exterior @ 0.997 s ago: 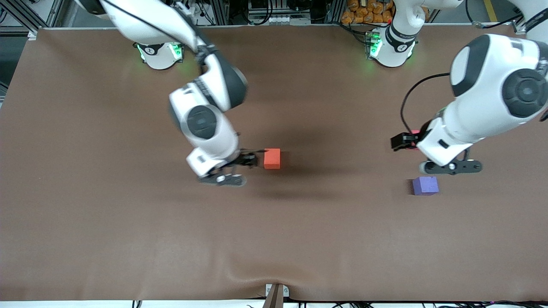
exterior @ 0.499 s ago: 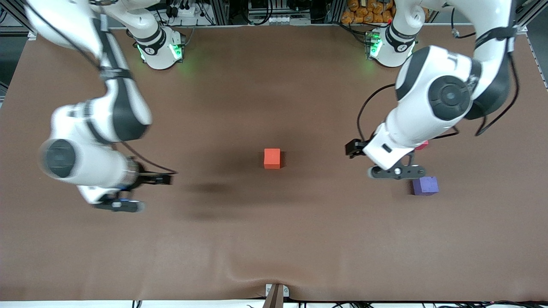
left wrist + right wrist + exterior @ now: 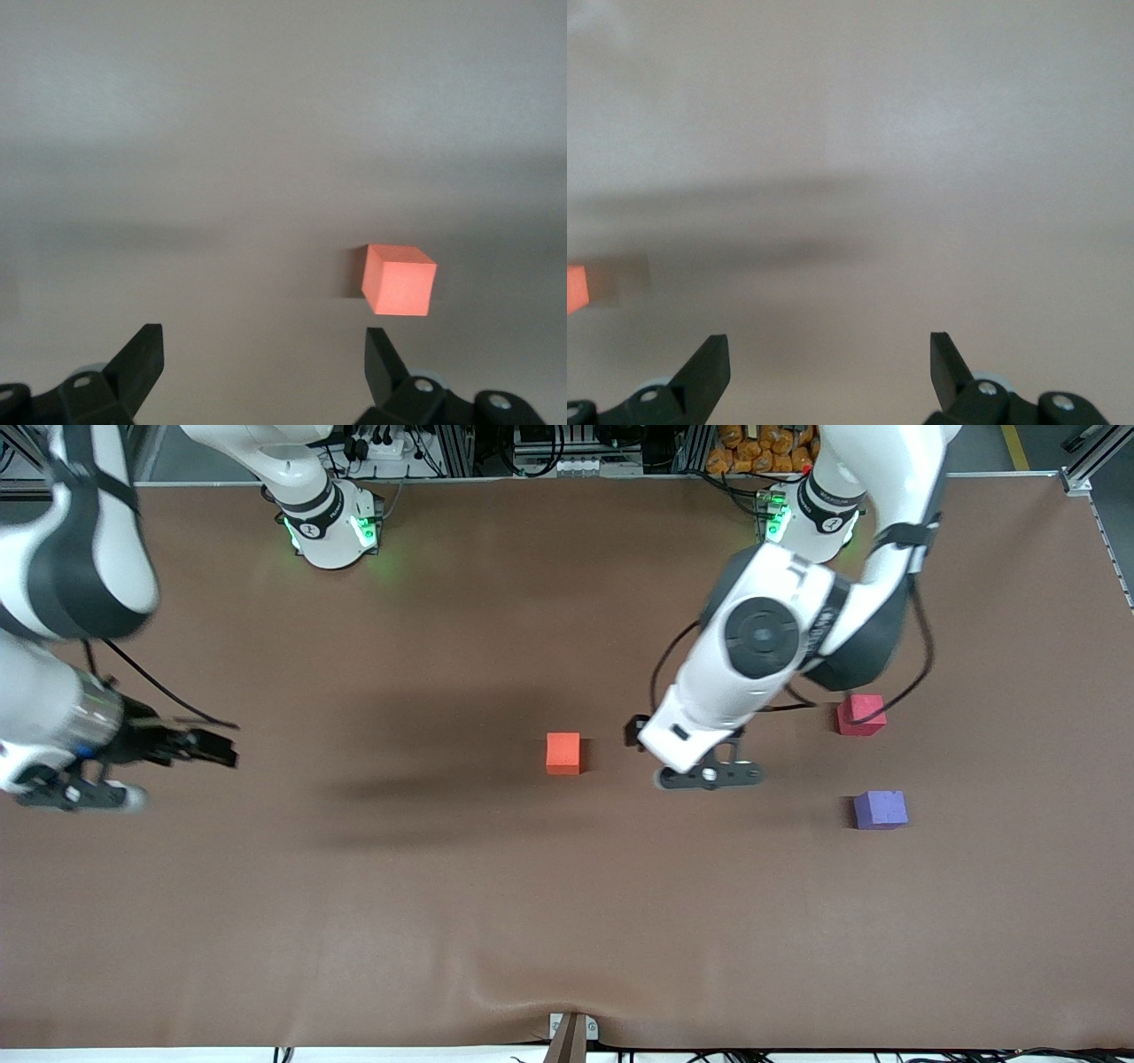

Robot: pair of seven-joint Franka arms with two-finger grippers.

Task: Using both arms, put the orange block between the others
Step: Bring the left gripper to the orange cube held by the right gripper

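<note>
Left gripper (image 3: 640,737) and right gripper (image 3: 213,748) hang high, fingers spread wide.

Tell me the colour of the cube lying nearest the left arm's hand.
Bright orange. The orange block shows best in the left wrist view.

A: What does the right wrist camera take in?

B: Mostly bare table (image 3: 904,133), a flat, pale brownish surface filling nearly the whole picture.

A: And the right gripper (image 3: 828,359)?

B: Its two black fingers (image 3: 709,363) poke in at one edge, spread wide with nothing between them, only table showing in the gap. Small pale rollers or screws sit at the finger bases.

A: Any blocks?

B: Just a sliver of the orange block (image 3: 576,288), cut off by the picture's edge, well apart from the fingers. A soft shadow lies just beside it.

A: Anything else?

B: Two long blurred shadow bands (image 3: 744,221) run across the table.
</note>
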